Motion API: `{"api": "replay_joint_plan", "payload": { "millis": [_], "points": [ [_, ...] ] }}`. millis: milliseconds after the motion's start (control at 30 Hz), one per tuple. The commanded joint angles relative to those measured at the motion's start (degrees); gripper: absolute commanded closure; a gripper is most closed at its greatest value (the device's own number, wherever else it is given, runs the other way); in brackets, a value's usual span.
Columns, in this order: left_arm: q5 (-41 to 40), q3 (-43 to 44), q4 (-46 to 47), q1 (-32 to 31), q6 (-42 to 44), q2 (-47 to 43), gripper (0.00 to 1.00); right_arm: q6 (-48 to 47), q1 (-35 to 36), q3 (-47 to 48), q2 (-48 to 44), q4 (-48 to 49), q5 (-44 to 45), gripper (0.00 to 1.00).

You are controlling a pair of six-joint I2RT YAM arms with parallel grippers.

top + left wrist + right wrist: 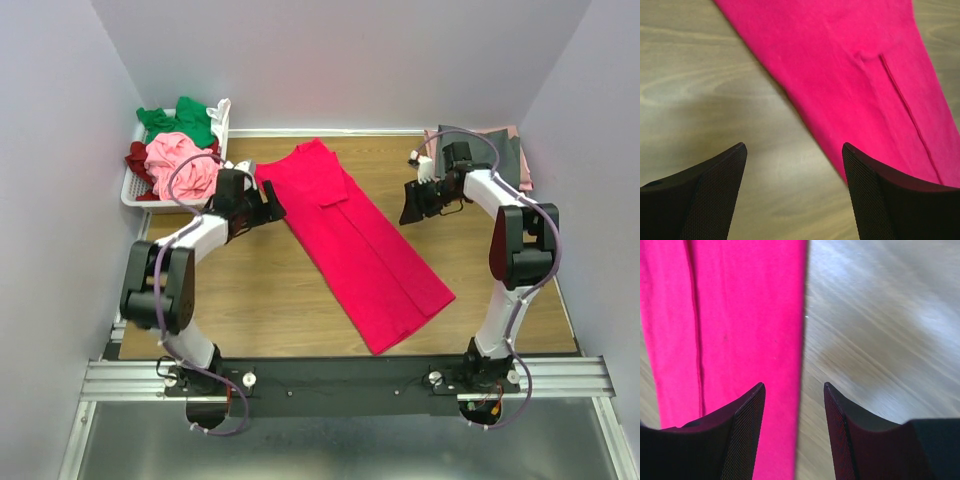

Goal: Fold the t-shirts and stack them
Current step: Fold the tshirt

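Crimson t-shirt (355, 250) lies folded lengthwise, far edge to near edge of the bench (250, 310). Left claw (795, 147) gapes wide and right claw (794, 386) half-wide, both empty. Next, probably grip one end and fold crosswise.

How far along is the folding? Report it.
Done: folded grey and dusty-pink t-shirts stacked far right. In hand: crimson-pink t-shirt lies as a long strip, left gripper and right gripper open at its edges. Remaining: cross folds, plus crumpled tees in white slatted basket.
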Motion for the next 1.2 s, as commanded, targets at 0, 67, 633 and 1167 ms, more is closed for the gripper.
{"api": "replay_joint_plan", "payload": {
  "millis": [0, 67, 633, 1167],
  "points": [
    [-2.50, 8.96, -3.27, 0.11, -4.11, 9.47, 0.16, 1.75, 0.62, 2.01, 3.10, 1.23, -5.26, 0.42],
    [-5.03, 13.18, -4.59, 0.11, -5.33, 14.57, 0.16, 1.66, 0.62, 1.23, 3.98, 1.76, -5.34, 0.42],
    [-17.01, 40.07, -21.03, 0.11, -4.55, 35.41, 0.65, 1.05, 0.62, -2.99, 2.49, 3.08, -6.66, 0.42],
    [-19.84, 60.48, -31.76, 1.69, 1.60, 43.60, 0.80, 2.01, 0.62, -4.75, 6.00, 3.43, -7.89, 0.42]
  ]
}}
